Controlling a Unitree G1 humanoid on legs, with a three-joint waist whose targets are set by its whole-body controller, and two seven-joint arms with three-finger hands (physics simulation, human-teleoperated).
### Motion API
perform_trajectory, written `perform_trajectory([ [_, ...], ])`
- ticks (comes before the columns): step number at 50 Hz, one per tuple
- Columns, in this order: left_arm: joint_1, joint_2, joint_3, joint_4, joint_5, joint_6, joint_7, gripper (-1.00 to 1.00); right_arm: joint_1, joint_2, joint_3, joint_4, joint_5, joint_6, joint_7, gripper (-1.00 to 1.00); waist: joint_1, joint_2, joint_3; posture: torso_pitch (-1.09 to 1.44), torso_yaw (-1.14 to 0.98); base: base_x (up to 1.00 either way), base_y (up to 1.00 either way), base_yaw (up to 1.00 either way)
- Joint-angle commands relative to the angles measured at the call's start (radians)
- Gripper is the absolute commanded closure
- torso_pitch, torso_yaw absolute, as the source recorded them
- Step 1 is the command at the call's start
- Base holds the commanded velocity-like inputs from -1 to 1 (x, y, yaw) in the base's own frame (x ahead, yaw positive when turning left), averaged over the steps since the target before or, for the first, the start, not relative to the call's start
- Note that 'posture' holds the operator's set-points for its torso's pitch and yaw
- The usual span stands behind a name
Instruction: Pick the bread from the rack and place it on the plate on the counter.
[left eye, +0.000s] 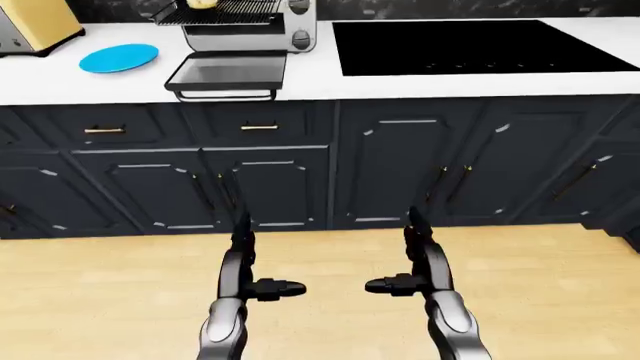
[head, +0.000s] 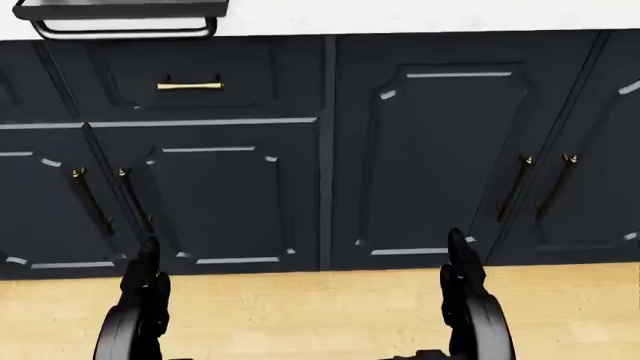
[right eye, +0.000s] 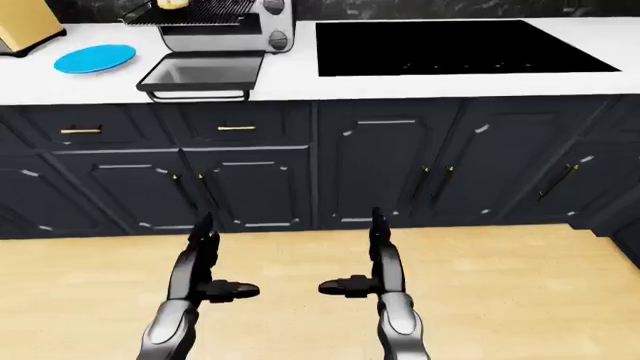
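Heads up, your bread (left eye: 202, 4) is barely in shot: just a yellowish lump on the rack (left eye: 222, 11) at the top edge of the left-eye view, mostly cut off, so you can't really read its shape. The rack sticks out of the toaster oven (left eye: 262, 26), whose door (left eye: 228, 73) hangs open flat, reaching the counter (left eye: 310, 79) edge. The blue plate (left eye: 119, 58) sits just left of that door with bare counter around it, and a yellow box (left eye: 35, 24) further left is clipped by the frame. The black cooktop (left eye: 480, 46) fills the counter's right side. Your left hand (left eye: 256, 279) and right hand (left eye: 412, 276) are both low over the wood floor (left eye: 540, 285), well apart from the counter, fingers spread, thumbs pointing at each other, holding nothing. Head view mostly shows dark cabinets (head: 430, 157) and your hands' tips, wrists cut off at the bottom.
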Motion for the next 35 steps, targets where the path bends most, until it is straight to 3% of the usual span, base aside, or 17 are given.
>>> perform_trajectory([
  [1, -0.011, 0.018, 0.008, -0.219, -0.001, 0.044, -0.004, -1.00, -0.044, -0.010, -0.017, -0.125, 0.032, -0.015, 0.010, -1.00, -0.002, -0.008, -0.001, 0.00, 0.00, 0.00, 0.00, 0.00],
  [3, -0.002, 0.021, 0.018, -0.275, 0.004, 0.092, -0.011, -1.00, -0.048, -0.012, -0.019, -0.158, 0.035, 0.018, 0.007, -1.00, 0.008, 0.000, -0.065, 0.00, 0.00, 0.00, 0.00, 0.00],
  [4, 0.000, 0.020, 0.028, -0.309, 0.000, 0.123, -0.010, -1.00, -0.044, -0.013, -0.018, -0.191, 0.040, 0.039, 0.013, -1.00, 0.008, -0.001, -0.036, 0.00, 0.00, 0.00, 0.00, 0.00],
  [5, 0.006, 0.022, 0.025, -0.346, 0.002, 0.152, -0.021, -1.00, -0.044, -0.019, -0.017, -0.216, 0.033, 0.054, 0.019, -1.00, 0.006, -0.009, -0.022, 0.00, 0.00, 0.00, 0.00, 0.00],
  [7, -0.003, 0.028, 0.036, -0.409, 0.007, 0.219, -0.027, -1.00, -0.057, -0.024, -0.022, -0.262, 0.033, 0.100, 0.025, -1.00, 0.008, -0.007, -0.067, 0.00, 0.00, 0.00, 0.00, 0.00],
  [8, -0.023, 0.033, 0.049, -0.436, 0.005, 0.265, -0.030, -1.00, -0.074, -0.028, -0.025, -0.285, 0.029, 0.127, 0.025, -1.00, 0.009, -0.006, -0.072, 0.00, 0.00, 0.00, 0.00, 0.00],
  [14, -0.174, 0.093, 0.096, -0.553, 0.047, 0.485, -0.065, -1.00, -0.241, -0.063, -0.062, -0.420, 0.036, 0.330, 0.023, -1.00, 0.009, 0.001, -0.084, 0.00, 0.00, 0.00, 0.00, 0.00],
  [20, -0.447, 0.199, 0.142, -0.523, 0.056, 0.653, -0.103, -1.00, -0.485, -0.125, -0.084, -0.447, 0.048, 0.499, 0.015, -1.00, 0.009, 0.002, -0.089, 0.00, 0.00, 0.00, 0.00, 0.00],
  [22, -0.536, 0.227, 0.161, -0.465, 0.030, 0.662, -0.115, -1.00, -0.563, -0.144, -0.097, -0.416, 0.065, 0.527, 0.009, -1.00, 0.008, 0.003, -0.089, 0.00, 0.00, 0.00, 0.04, 0.00],
  [23, -0.571, 0.245, 0.172, -0.418, 0.023, 0.651, -0.112, -1.00, -0.594, -0.152, -0.100, -0.394, 0.073, 0.527, 0.007, -1.00, 0.007, 0.007, -0.108, 0.00, 0.00, 0.00, 0.06, 0.00],
  [25, -0.635, 0.272, 0.187, -0.343, -0.017, 0.631, -0.115, -1.00, -0.656, -0.169, -0.103, -0.347, 0.086, 0.528, 0.003, -1.00, 0.005, 0.008, -0.099, 0.00, 0.00, 0.00, 0.23, 0.00],
  [26, -0.664, 0.286, 0.192, -0.315, -0.031, 0.632, -0.110, -1.00, -0.676, -0.175, -0.106, -0.324, 0.093, 0.526, 0.000, -1.00, 0.002, -0.003, -0.091, 0.00, 0.00, 0.00, 0.31, 0.00],
  [29, -0.765, 0.335, 0.182, -0.229, -0.054, 0.631, -0.118, -1.00, -0.745, -0.191, -0.102, -0.215, 0.105, 0.484, 0.001, -1.00, 0.000, -0.011, -0.097, 0.00, 0.00, 0.00, 0.31, 0.00],
  [31, -0.822, 0.355, 0.193, -0.191, -0.081, 0.632, -0.116, -1.00, -0.780, -0.201, -0.106, -0.200, 0.121, 0.495, 0.000, -1.00, 0.000, 0.008, -0.095, 0.00, 0.00, 0.00, 0.32, 0.00],
  [33, -0.865, 0.382, 0.190, -0.144, -0.082, 0.615, -0.110, -1.00, -0.827, -0.217, -0.101, -0.154, 0.122, 0.485, 0.006, -1.00, -0.005, 0.044, -0.080, 0.00, 0.00, 0.00, 0.31, 0.00],
  [34, -0.873, 0.390, 0.185, -0.129, -0.083, 0.608, -0.112, -1.00, -0.845, -0.222, -0.102, -0.139, 0.124, 0.484, 0.008, -1.00, -0.008, 0.076, -0.083, 0.00, 0.00, 0.00, 0.31, 0.00],
  [35, -0.882, 0.396, 0.183, -0.122, -0.082, 0.603, -0.109, -1.00, -0.863, -0.228, -0.109, -0.133, 0.134, 0.487, 0.009, -1.00, -0.005, 0.123, -0.093, 0.00, 0.00, 0.00, 0.31, 0.00],
])
